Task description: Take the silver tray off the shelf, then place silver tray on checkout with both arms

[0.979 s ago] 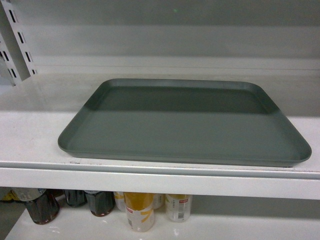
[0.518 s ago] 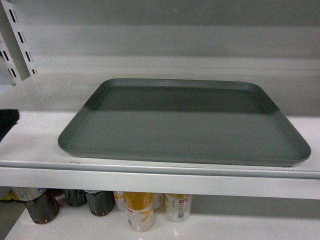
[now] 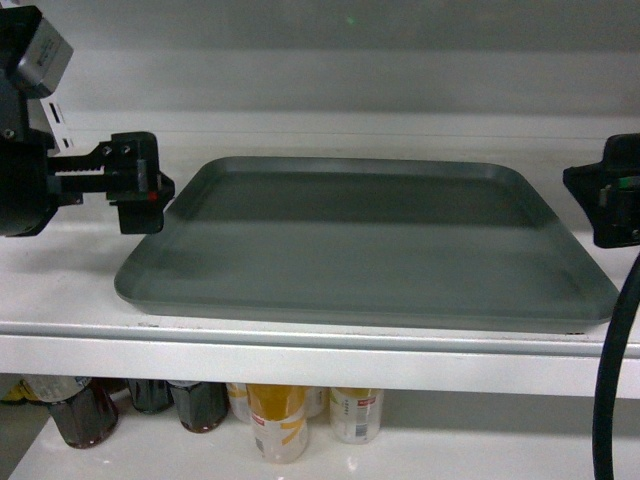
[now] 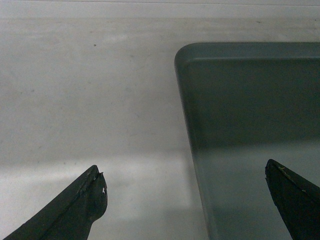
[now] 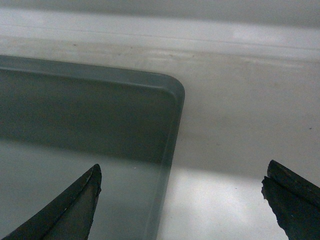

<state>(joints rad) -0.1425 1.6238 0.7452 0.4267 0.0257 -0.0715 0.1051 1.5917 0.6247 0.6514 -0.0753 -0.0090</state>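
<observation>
Resting flat on the shelf (image 3: 70, 290), the dark grey-green tray (image 3: 370, 245) fills the middle of the head view, its near long edge lying just behind the shelf's front lip. The left end effector (image 3: 150, 185) sits at the left of that frame, just beside the tray's left rim, and the right end effector (image 3: 590, 195) shows at the right edge, near the right rim. Neither touches the tray.

Both are spread wide. In the left wrist view the two fingertips (image 4: 90, 195) stand at the lower corners with the tray's left edge running up between them; in the right wrist view the fingertips (image 5: 82, 197) straddle the right edge the same way, the rounded far corner in the upper middle.

Several things could spoil the lift, in my judgement. The rim is low and the tray lies flat, so a lower finger may fail to get under the edge and simply push the tray sideways across the smooth board. If one side closes before the other, the tray could pivot or be shoved toward the opposite arm. A thin, matte rim offers little bite, so a shallow pinch may slip once weight comes on. Uneven raising by the two arms would tilt the tray and strain the grips. Dragging it forward could also tip it over the lip toward the bottles (image 3: 278, 420) on the lower shelf. The checkout is not in view.
</observation>
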